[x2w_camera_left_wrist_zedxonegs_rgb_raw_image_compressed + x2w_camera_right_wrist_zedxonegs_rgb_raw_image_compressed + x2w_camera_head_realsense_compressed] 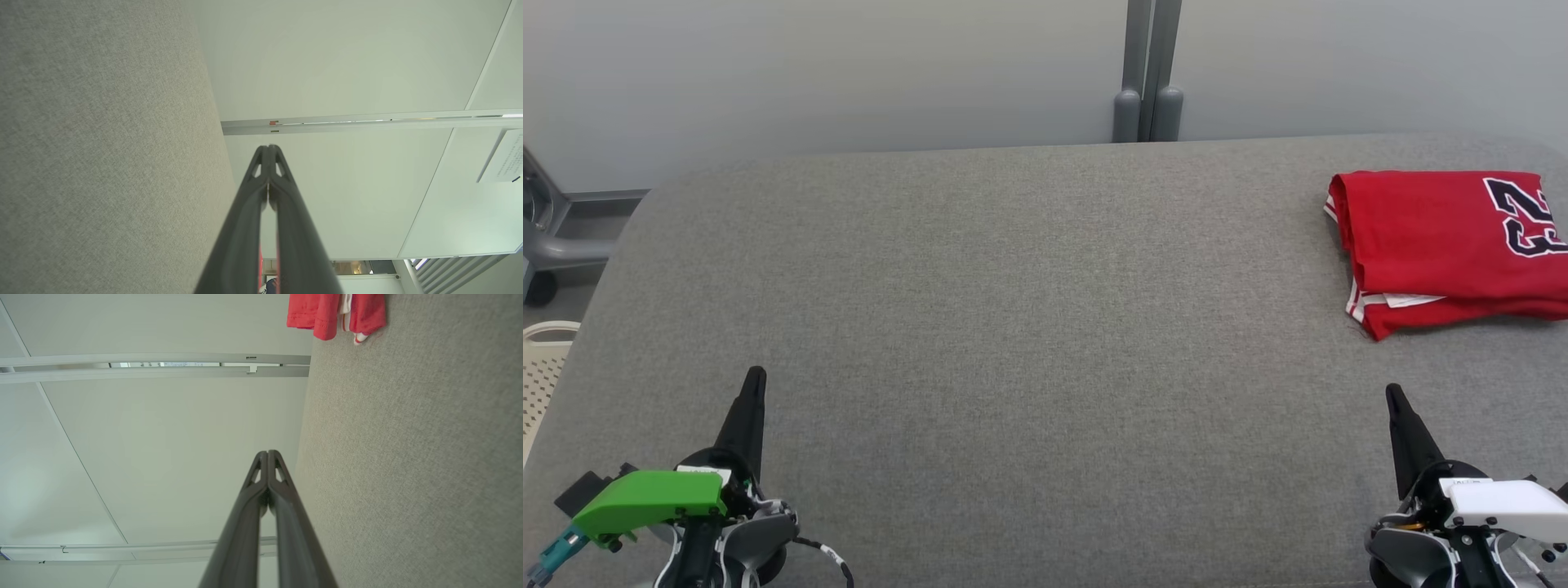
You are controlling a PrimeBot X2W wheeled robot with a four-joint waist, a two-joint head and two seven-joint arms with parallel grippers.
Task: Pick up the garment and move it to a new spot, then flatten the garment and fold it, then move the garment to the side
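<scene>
The garment (1445, 245) is a red jersey with white trim and a dark number, folded into a rectangle at the far right of the grey table (1013, 310). Its near edge also shows in the right wrist view as red cloth (327, 314) at the top. My left gripper (756, 376) rests at the lower left, shut and empty, well away from the garment. My right gripper (1393, 392) rests at the lower right, shut and empty, a short way in front of the garment. Both wrist views show fingertips pressed together, left (268, 148) and right (267, 453).
A pale wall with a grey post (1147, 73) stands behind the table. A cream perforated basket (543, 367) and a grey wheeled frame (547, 237) sit beyond the table's left edge. The table's left and middle are bare grey fabric.
</scene>
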